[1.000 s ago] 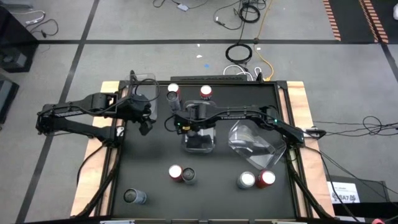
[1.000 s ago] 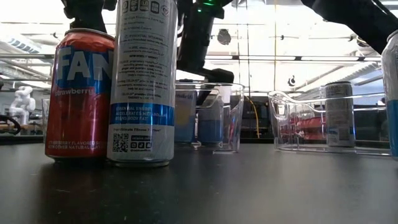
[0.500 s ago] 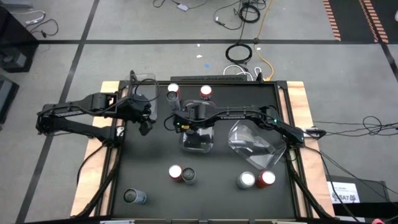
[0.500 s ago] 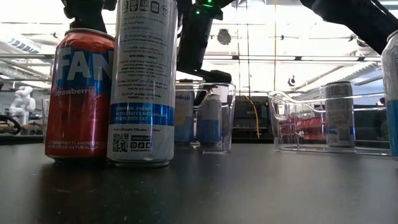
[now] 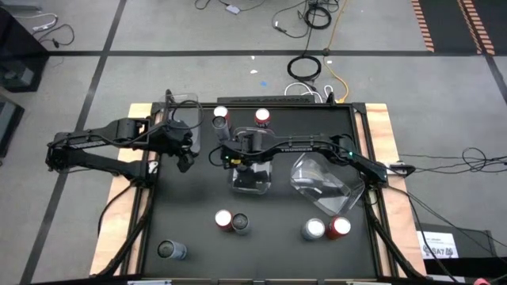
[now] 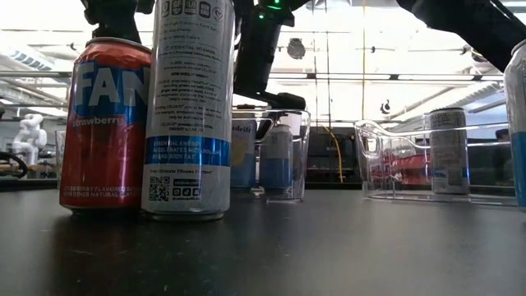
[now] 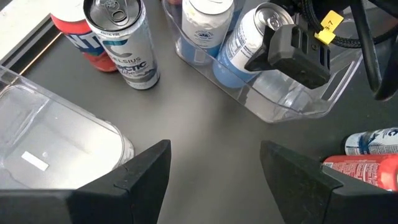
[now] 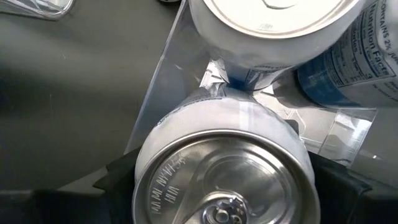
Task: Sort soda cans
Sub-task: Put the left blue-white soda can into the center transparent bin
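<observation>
My right gripper [image 5: 240,156] reaches over the middle clear bin [image 5: 252,188] and is shut on a blue-silver soda can [image 8: 221,168], which is inside that bin beside two more blue-silver cans [image 7: 205,18]. My left gripper [image 7: 214,174] is open and hovers over bare table left of the bin [image 5: 184,158]. Other cans stand on the table: a silver one [image 7: 124,43] and a red one [image 7: 71,28] at the far side, a red and a dark one [image 5: 231,222] near the front, another pair [image 5: 326,229] to the right, and one [image 5: 170,250] at the near left. My right gripper pinches the blue-silver can by its upper side wall just below the rim [image 8: 155,155], one finger [image 8: 118,177] on each side of it. The fingers come from above, pointing down into the bin. The can [image 7: 245,46] leans a little among the other cans; its base is hidden.
A second clear bin [image 5: 326,182], empty, sits right of the middle one, and a third [image 5: 181,104] is at the far left corner. In the low view a red can [image 6: 107,123] and a tall silver can [image 6: 187,107] stand close to the camera.
In the first half second the middle bin slid a little toward the table's left, and the can held by my right gripper shifted inside it with its top now showing. Nothing has moved since.
</observation>
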Motion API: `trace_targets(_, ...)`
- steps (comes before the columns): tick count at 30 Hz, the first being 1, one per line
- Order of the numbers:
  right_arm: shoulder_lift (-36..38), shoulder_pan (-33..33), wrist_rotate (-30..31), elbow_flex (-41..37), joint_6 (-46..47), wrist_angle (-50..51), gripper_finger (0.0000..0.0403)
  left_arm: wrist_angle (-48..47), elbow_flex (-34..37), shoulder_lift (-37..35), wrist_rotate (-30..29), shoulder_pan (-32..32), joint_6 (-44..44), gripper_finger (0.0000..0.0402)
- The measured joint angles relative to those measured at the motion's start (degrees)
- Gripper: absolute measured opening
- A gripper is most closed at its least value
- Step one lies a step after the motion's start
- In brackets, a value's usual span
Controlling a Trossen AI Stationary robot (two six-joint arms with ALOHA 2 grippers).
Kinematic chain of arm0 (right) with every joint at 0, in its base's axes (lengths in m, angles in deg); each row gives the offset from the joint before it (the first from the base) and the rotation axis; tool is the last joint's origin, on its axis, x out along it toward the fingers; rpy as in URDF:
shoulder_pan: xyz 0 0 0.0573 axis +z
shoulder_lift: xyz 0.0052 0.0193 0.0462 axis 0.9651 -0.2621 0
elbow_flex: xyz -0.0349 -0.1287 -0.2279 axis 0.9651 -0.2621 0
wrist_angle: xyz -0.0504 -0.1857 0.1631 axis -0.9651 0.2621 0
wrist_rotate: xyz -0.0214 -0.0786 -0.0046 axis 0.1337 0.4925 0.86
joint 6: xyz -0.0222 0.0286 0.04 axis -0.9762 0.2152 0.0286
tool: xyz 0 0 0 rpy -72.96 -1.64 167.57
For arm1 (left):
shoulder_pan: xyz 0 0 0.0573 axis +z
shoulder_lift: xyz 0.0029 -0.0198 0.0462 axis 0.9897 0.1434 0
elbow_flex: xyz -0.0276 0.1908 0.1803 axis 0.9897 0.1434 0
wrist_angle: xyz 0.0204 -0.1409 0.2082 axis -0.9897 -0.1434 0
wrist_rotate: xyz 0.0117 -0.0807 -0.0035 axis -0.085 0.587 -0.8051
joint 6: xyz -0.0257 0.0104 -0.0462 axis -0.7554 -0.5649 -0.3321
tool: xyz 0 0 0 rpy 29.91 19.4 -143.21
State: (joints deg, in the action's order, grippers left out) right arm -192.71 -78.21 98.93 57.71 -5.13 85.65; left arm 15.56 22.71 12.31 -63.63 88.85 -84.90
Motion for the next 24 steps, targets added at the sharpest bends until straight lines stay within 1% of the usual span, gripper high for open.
trace_targets(8, 0.0, 0.0, 0.0, 0.0, -0.2, 0.0, 0.0317, 0.0, 0.0, 0.0, 0.0, 0.0, 0.0, 0.0258)
trace_targets(17, 0.1, 0.0, -0.3, 0.0, -0.4, -0.2, 0.0377, 0.0, 0.0, 0.0, 0.0, 0.0, 0.0, 0.0258)
trace_targets(21, 0.6, 0.0, -0.5, 0.3, -1.0, 0.2, 0.0386, 0.0, 0.0, 0.0, 0.0, 0.0, 0.0, 0.0258)
trace_targets(24, 1.3, 0.2, -0.8, 2.3, -2.4, 1.0, 0.0386, 0.0, 0.0, 0.0, 0.0, 0.0, 0.0, 0.0258)
